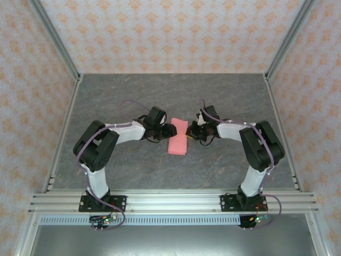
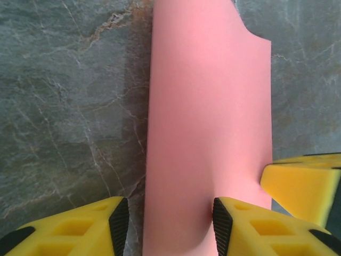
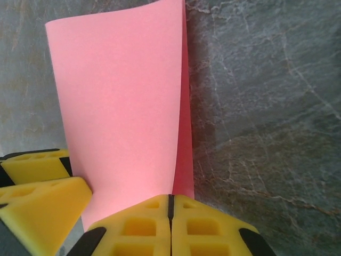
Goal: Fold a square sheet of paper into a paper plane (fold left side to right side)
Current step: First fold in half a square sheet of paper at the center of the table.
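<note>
Top external view: the left arm (image 1: 114, 136) and right arm (image 1: 240, 133) reach in from the near edge and meet at the middle of the tabletop (image 1: 128, 170). Between them lies the square sheet of paper (image 1: 178, 140), pink and bent over into 2 layers.

Left wrist view: the left jaws stand partly open around the soft, round bend on the left, with 1 pad (image 2: 222, 224) touching the paper.

Right wrist view: the right jaws are shut tight and seem to pinch the 2 loose edges on the right.

Farther off, the top layer curls up a little. I think the left-to-right fold is in hand but not pressed yet. Next, the bend needs a firm push flat, with the edges lined up.
</note>
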Controlling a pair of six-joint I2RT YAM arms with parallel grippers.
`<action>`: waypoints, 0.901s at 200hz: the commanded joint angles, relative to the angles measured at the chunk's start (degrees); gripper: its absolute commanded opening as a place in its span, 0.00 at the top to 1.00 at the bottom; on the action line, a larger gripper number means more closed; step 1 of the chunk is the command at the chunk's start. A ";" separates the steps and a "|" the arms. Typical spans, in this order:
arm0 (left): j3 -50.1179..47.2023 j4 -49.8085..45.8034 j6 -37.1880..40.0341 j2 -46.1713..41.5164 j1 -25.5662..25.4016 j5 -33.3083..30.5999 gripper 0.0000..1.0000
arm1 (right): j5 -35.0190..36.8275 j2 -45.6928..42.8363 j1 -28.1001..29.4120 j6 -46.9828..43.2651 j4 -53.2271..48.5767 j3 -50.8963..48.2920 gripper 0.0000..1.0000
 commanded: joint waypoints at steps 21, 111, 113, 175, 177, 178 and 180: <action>1.97 -3.02 0.28 1.71 -0.47 -2.62 0.57 | 5.99 -3.20 0.34 -1.68 -2.85 0.25 0.70; 1.94 -4.56 0.62 2.33 -0.51 -4.49 0.58 | 19.43 -13.64 0.33 -5.63 -13.17 -3.22 0.53; 1.94 -4.55 0.61 2.34 -0.49 -4.48 0.58 | 19.39 -13.64 0.34 -5.56 -13.15 -3.26 0.53; 1.53 -5.39 0.96 2.37 -0.46 -5.64 0.61 | 18.87 -13.78 0.29 -5.48 -13.12 -3.48 0.52; 1.53 -5.42 0.96 2.37 -0.50 -5.67 0.61 | 18.81 -13.74 0.33 -5.46 -13.12 -3.52 0.52; 1.53 -5.38 0.96 2.38 -0.48 -5.67 0.61 | 18.83 -13.74 0.31 -5.45 -13.12 -3.53 0.52; 1.53 -5.37 0.96 2.38 -0.51 -5.72 0.61 | 18.80 -13.73 0.32 -5.45 -13.12 -3.51 0.52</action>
